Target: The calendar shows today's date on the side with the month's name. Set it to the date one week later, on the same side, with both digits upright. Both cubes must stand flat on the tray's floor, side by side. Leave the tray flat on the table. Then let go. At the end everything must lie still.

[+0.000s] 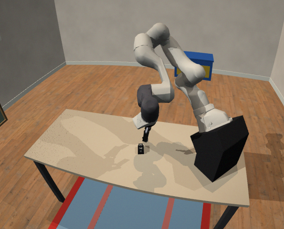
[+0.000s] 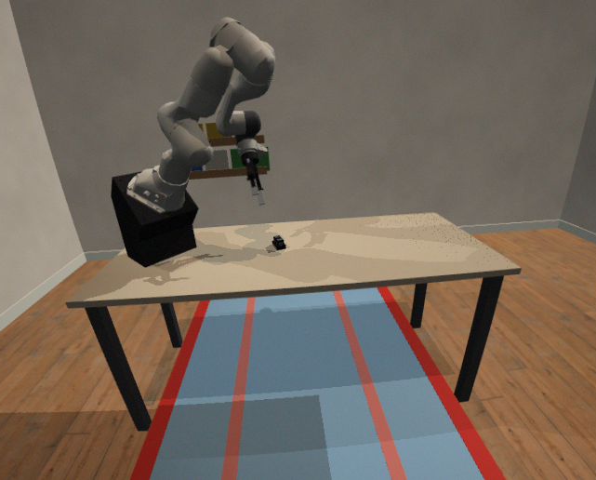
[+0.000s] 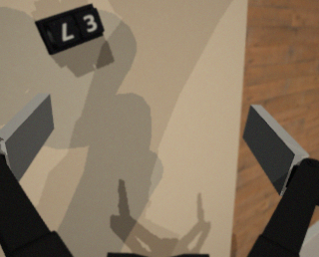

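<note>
My black two-finger gripper (image 3: pixel 150 144) is spread fully open with nothing in it, hanging in the air above the beige table top (image 1: pixel 87 138). The small black calendar tray with its two digit cubes (image 3: pixel 70 29) sits near the table's middle, closer to the edge where the arm's black pedestal (image 1: pixel 220 152) stands. Wrist view shows the cube tops as a tilted "7"-like mark and a 3.

My arm (image 1: pixel 161 66) showed smooth off-white rounded links, with a dark grey wrist section (image 1: pixel 146 103). Small screws dotted its pale mounting flange, which sat on a black angular pedestal (image 1: pixel 231 157). The gripper (image 3: pixel 153 144) had black linkages and flat grey pads (image 3: pixel 30 129).
</note>
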Motion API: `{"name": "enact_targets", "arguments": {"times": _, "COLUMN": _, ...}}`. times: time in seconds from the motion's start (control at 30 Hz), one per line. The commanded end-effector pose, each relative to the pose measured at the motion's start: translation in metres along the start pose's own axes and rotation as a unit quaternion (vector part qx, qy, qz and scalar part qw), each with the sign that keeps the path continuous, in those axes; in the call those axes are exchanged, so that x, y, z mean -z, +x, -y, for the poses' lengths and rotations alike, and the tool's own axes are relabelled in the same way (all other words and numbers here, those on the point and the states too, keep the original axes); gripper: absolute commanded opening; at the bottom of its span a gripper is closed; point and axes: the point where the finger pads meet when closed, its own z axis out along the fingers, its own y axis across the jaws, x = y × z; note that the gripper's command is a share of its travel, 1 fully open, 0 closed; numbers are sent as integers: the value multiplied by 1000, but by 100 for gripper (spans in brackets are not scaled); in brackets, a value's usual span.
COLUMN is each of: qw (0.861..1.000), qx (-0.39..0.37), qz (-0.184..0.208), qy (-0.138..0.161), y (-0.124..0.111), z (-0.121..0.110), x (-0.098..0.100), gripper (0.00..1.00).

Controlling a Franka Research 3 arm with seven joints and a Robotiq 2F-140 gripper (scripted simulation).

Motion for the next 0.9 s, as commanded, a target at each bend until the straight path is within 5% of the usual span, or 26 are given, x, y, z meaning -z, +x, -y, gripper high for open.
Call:
{"name": "enact_targets", "arguments": {"times": 0.0, "qw": 1000, "qx": 17, "qz": 1, "qy": 6, "y": 0, "z": 3, "x": 0, "gripper": 100}}
{"name": "enact_targets", "arguments": {"times": 0.33, "qw": 1000, "qx": 17, "qz": 1, "qy": 6, "y": 0, "z": 3, "x": 0, "gripper": 100}}
{"name": "enact_targets", "arguments": {"times": 0.37, "qw": 998, "qx": 43, "qz": 29, "qy": 41, "y": 9, "z": 9, "x": -17, "gripper": 100}}
{"name": "enact_targets", "arguments": {"times": 0.7, "qw": 998, "qx": 43, "qz": 29, "qy": 41, "y": 9, "z": 9, "x": -17, "gripper": 100}}
{"name": "enact_targets", "arguments": {"times": 0.77, "qw": 990, "qx": 78, "qz": 58, "qy": 98, "y": 22, "z": 15, "x": -38, "gripper": 100}}
{"name": "enact_targets", "arguments": {"times": 0.87, "qw": 989, "qx": 84, "qz": 61, "qy": 108, "y": 25, "z": 16, "x": -42, "gripper": 100}}
